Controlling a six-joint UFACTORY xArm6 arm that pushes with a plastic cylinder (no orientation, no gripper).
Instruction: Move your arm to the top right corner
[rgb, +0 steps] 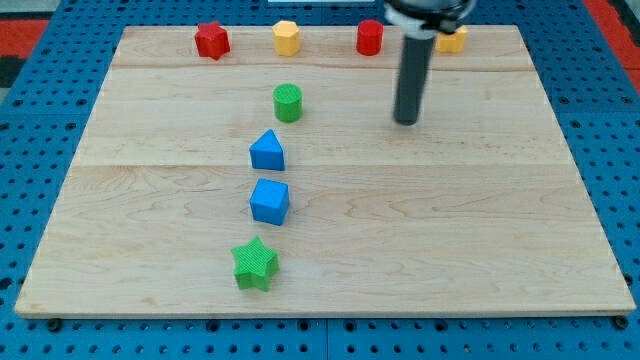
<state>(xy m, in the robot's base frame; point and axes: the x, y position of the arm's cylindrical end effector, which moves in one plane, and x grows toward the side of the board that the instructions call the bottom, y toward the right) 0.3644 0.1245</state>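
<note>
Moving with my tip (406, 121) just over bare worktop (450, 230) right of the green cylinder (288, 102), a plain rod end effector gripping nothing, below the red block (370, 37) and yellow block (452, 39), with the target corner toward the frame's upper right.

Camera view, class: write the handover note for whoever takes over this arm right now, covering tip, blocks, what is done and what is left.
My tip is moving just over the board, touching no block, below the red block and yellow block on the top edge.
Done: tip is in the upper right part.
Left: it is not yet at the top right corner; the yellow block lies near that path.
</note>
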